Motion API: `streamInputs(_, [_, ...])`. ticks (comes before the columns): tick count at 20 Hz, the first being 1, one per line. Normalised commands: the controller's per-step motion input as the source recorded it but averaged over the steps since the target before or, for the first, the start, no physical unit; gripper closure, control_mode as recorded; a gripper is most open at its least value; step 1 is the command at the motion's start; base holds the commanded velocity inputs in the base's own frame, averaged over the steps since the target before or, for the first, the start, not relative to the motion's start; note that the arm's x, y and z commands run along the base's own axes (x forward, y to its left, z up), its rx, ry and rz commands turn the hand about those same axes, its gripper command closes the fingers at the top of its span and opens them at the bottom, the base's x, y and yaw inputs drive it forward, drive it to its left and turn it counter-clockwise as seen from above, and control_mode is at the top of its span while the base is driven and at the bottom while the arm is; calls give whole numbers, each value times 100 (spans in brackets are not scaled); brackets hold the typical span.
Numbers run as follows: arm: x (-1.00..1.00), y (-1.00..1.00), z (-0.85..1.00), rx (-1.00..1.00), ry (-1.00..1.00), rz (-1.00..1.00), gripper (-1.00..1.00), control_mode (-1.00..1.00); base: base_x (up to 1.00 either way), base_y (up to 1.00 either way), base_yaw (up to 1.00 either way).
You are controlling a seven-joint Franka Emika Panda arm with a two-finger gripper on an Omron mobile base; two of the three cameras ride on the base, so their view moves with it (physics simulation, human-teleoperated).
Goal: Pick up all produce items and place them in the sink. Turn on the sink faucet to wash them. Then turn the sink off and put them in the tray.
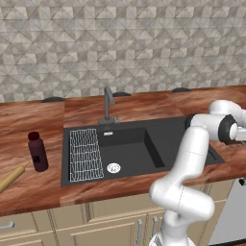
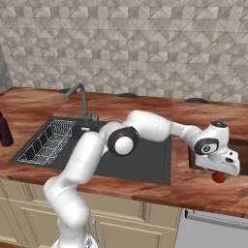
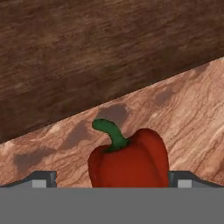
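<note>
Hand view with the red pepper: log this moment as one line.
phase: reaching for produce | tool: open, astride red pepper | pepper: on counter beside tray | sink: no produce

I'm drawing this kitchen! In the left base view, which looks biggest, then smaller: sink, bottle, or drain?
1. Sink, by far the largest.
2. Bottle.
3. Drain, smallest.

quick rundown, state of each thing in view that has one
gripper: open, jaws either side of the red pepper
red pepper: on the counter beside the tray, not gripped
sink: basin dry, nothing in it but the wire rack
faucet: no water running
tray: nothing on the part in view
maroon bottle: upright, capped
rolling pin: lying flat on the counter
</note>
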Motion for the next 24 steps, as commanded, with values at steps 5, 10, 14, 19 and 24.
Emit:
streamInputs(5, [2,-30,-28,0,0,0,-100,-100,0,0,0])
streamInputs(10, [0,-21,-34,0,2,0,100,-100,0,0,0])
streamInputs(14, [-2,0,-14,0,2,0,100,-100,0,0,0])
streamInputs(19, [-47,8,10,0,-2,0,100,-100,0,0,0])
streamInputs(24, [-58,63,63,0,-11,0,100,-100,0,0,0])
